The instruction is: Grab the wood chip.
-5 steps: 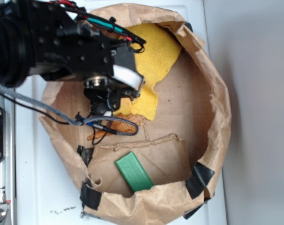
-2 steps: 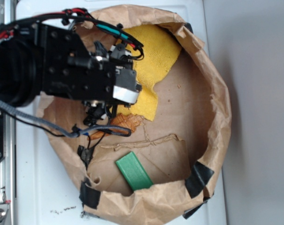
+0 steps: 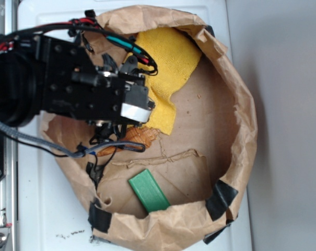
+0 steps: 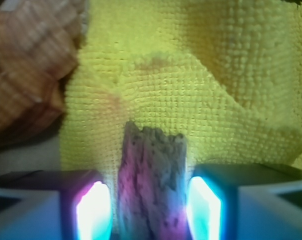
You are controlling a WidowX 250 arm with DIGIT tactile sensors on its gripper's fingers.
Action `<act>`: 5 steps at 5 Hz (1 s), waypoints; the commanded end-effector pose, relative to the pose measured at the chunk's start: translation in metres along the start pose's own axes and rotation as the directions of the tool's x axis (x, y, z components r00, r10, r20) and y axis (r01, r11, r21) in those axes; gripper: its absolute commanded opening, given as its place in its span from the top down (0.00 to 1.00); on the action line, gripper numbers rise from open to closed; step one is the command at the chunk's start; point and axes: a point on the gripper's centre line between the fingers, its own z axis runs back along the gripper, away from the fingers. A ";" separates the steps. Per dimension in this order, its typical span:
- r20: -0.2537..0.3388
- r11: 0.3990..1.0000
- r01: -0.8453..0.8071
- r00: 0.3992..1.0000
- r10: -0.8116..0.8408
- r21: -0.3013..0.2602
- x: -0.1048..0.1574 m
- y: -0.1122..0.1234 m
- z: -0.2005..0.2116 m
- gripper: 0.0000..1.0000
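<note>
the arm has shifted only slightly over the last second, keeping the end effector (image 4: pixel 151 210) over the yellow cloth (image 3: pixel 168 68). its jaws now straddle the chip (image 4: pixel 151 182), which lies on the cloth between them, a sliver of gap showing each side, so they look open and not yet gripping. closing seems the next step. one chip, one shell (image 4: pixel 28 65) at the cloth's edge, one green block (image 3: pixel 149 191), one cloth, all inside one paper bag (image 3: pixel 241 104).

A white tabletop (image 3: pixel 48 209) carries a rolled-down brown paper bag (image 3: pixel 236 125) patched at its rim with black tape (image 3: pixel 222 198).
</note>
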 end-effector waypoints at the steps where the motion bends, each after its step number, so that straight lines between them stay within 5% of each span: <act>1: 0.015 1.000 -0.004 1.000 0.004 -0.013 0.000 -0.006 0.001 1.00; 3: 0.040 0.999 -0.019 0.999 0.021 -0.051 -0.001 -0.003 0.019 1.00; 5: 0.068 0.985 -0.037 0.996 0.049 -0.168 0.006 0.008 0.109 1.00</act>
